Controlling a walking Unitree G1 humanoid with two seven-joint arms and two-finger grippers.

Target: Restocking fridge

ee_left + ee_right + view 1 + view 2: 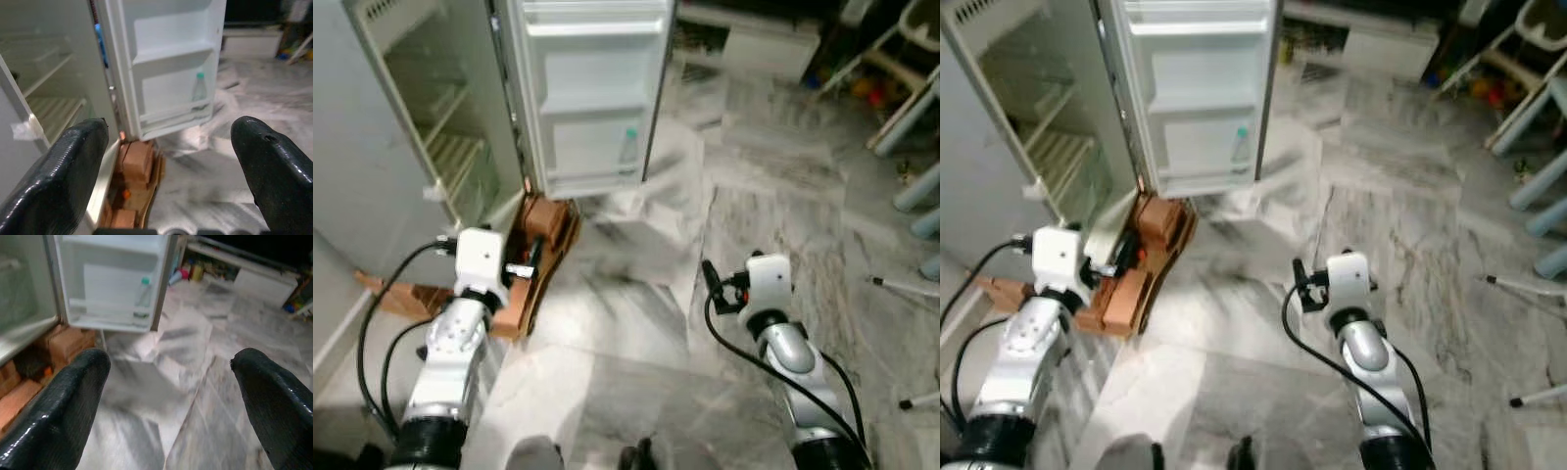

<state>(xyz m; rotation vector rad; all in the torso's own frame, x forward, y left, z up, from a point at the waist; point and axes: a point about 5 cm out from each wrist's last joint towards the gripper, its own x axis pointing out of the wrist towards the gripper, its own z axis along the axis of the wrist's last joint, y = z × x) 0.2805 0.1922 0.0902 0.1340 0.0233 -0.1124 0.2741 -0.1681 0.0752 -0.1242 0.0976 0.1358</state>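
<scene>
Fridge door (pixel 592 88): swung wide, bare marble floor (pixel 754 235) left beside it.
Bottle (pixel 627 149): one, upright on door shelf.
Left end effector (pixel 171 161): released, empty.
Right end effector (pixel 171 396): released, empty.

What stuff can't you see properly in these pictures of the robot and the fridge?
- Bottle on the fridge door: too small and blurred in the eye views to read any label.
- Stack of bricks: the left gripper hides part of it in the left eye view.
- Fridge shelves: cut off by the picture's edge.
- Colourful items by the far wall: too blurred in the right wrist view.
</scene>
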